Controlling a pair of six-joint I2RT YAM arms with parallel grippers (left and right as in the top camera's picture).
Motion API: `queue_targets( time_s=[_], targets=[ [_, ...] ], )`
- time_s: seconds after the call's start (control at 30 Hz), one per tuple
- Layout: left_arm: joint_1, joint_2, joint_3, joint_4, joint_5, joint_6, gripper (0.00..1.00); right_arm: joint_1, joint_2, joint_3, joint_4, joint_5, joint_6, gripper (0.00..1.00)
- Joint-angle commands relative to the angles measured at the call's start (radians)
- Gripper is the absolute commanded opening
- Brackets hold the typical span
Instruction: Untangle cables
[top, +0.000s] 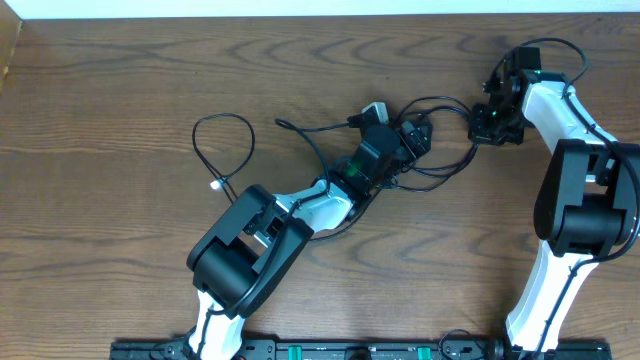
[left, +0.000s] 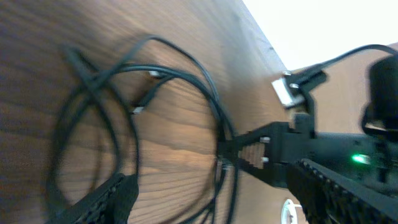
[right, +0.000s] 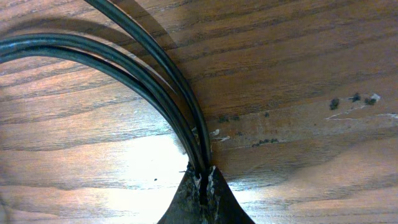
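A tangle of thin black cables (top: 440, 165) lies mid-table. My left gripper (top: 400, 130) hovers over its left part, open. In the left wrist view its fingers (left: 109, 199) stand wide apart, and black cable strands (left: 214, 124) run down between them without being pinched. At the tangle's right end my right gripper (top: 480, 127) is shut on the cables; in the right wrist view the closed fingertips (right: 202, 183) pinch a bundle of black strands (right: 143, 74) against the wood. A separate black cable loop (top: 225, 145) lies alone to the left.
The wooden table (top: 120, 80) runs to a white back edge. The right arm (top: 580, 190) stands at the right side and the left arm's base (top: 245, 250) at the front centre-left. Thicker black arm cables (top: 555, 50) arch above the right wrist.
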Motion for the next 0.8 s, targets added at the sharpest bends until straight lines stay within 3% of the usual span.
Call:
queue_targets(
  time_s=[0.0, 0.77],
  targets=[
    [0.0, -0.002, 0.013, -0.028, -0.073, -0.013, 0.81, 0.013, 0.026, -0.026, -0.014, -0.022, -0.009, 0.01],
    [-0.014, 0.098, 0.019, 0.032, -0.153, -0.074, 0.77, 0.033, 0.026, -0.026, -0.041, -0.023, -0.006, 0.01]
  ],
)
